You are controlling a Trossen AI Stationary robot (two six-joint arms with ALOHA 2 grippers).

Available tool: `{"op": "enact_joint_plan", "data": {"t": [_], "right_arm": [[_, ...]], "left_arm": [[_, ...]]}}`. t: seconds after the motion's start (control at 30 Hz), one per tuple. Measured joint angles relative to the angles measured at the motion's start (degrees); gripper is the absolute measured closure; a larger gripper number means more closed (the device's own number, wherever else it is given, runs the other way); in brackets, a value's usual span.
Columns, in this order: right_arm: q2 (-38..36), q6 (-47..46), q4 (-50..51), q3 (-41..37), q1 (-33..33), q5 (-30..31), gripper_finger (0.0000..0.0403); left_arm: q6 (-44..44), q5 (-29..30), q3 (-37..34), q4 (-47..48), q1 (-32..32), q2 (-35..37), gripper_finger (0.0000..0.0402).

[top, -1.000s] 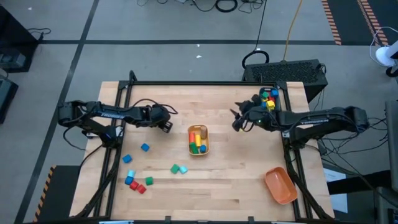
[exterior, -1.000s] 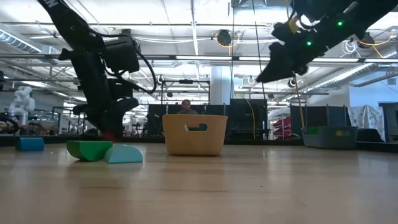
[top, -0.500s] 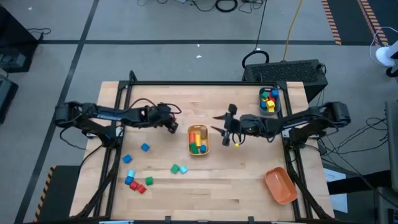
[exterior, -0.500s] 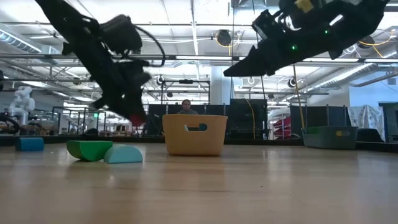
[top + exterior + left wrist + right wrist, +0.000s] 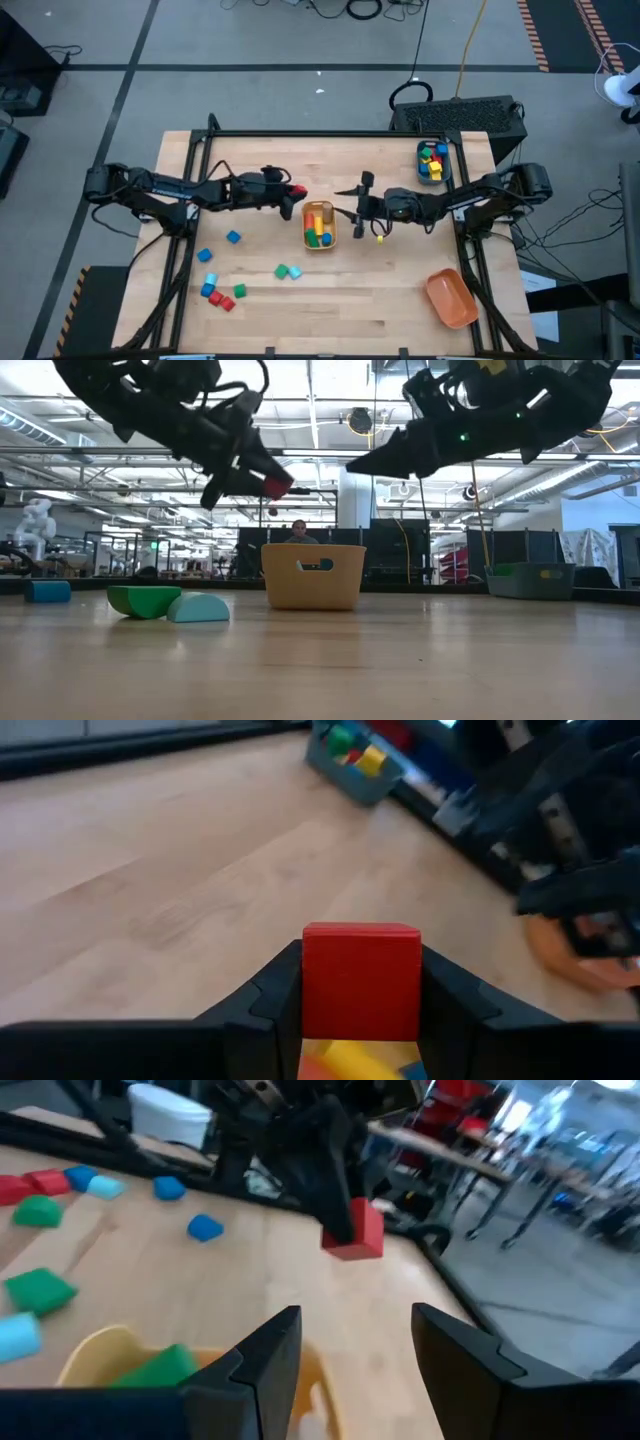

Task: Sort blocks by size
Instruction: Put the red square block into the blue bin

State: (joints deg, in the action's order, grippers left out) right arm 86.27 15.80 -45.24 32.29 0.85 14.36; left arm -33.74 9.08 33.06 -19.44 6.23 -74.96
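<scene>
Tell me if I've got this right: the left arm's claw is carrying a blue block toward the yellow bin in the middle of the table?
Not quite: the block is red, not blue. The left wrist view shows it clamped between the left claw fingers, and the low view shows the same red. The rest stands: it hangs close beside the yellow bin at mid-table.
</scene>
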Motion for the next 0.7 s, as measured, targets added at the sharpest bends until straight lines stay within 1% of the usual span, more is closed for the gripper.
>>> {"op": "enact_joint_plan", "data": {"t": [0.13, 0.37, 0.53, 0.63, 0.7], "right_arm": [[0.0, 5.2, -3.1, 0.0, 1.5, 3.1, 0.0227], [0.0, 12.8, -6.5, 0.0, 3.8, 3.6, 0.0227], [0.1, 13.8, -7.8, 0.7, 4.2, 3.6, 0.0224], [0.1, 13.6, -8.1, 1.4, 4.1, 3.6, 0.0208], [0.1, 13.6, -7.9, 1.6, 4.1, 3.6, 0.0191]], "left_arm": [[-0.2, 0.2, 0.0, -4.0, -1.0, 0.0, 0.0263], [-0.3, 0.9, 0.0, -12.4, -3.2, -0.5, 0.0263], [-0.3, 1.7, 0.0, -20.8, -5.0, -3.6, 0.0263], [-0.3, 1.7, 0.0, -25.4, -5.6, -5.0, 0.0263], [-0.3, 1.7, 0.3, -26.5, -5.9, -5.7, 0.0263]]}}
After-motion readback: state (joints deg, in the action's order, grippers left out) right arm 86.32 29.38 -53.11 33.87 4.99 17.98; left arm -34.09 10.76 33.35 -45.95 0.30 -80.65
